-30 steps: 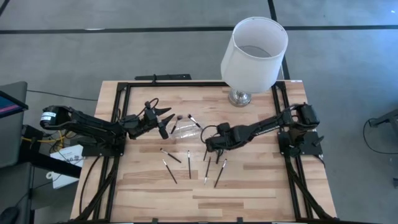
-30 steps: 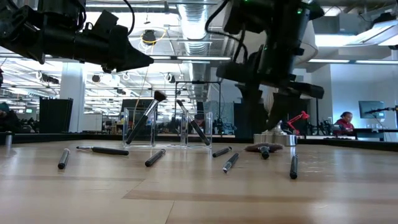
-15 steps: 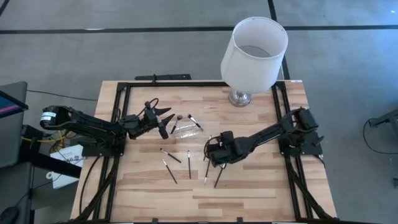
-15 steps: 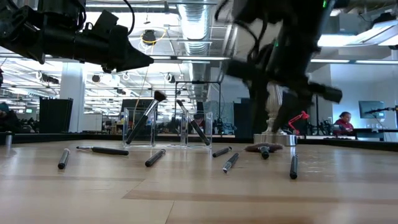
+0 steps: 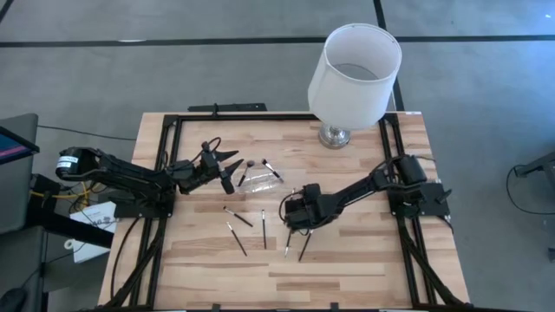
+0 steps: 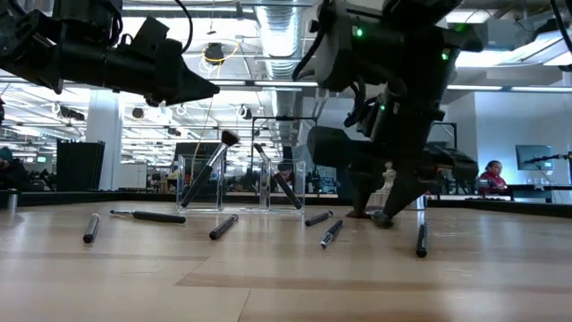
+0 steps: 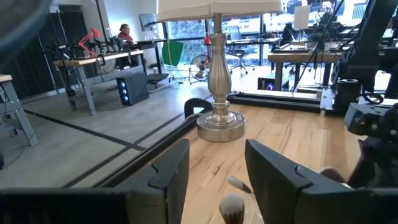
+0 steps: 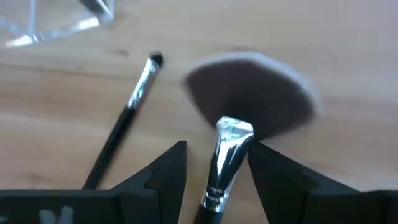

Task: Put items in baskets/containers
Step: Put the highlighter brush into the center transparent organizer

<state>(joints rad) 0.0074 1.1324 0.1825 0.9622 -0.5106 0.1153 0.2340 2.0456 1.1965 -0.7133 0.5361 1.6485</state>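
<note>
Lowered right gripper (image 8: 214,163) straddles one fan brush (image 8: 252,106); two brushes (image 6: 210,170) in cup (image 6: 201,183).

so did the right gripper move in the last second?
Yes. In the high view the right gripper dropped away from the lamp, toward the loose brushes, now straddling the fan brush.

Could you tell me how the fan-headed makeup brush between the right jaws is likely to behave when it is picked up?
The fan-headed makeup brush with the silver ferrule looks thin, so probably light. Its round, shiny ferrule may slip or roll between the right gripper's jaws. The wide, dark bristle head will likely flex if pressed on the wooden table.
</note>
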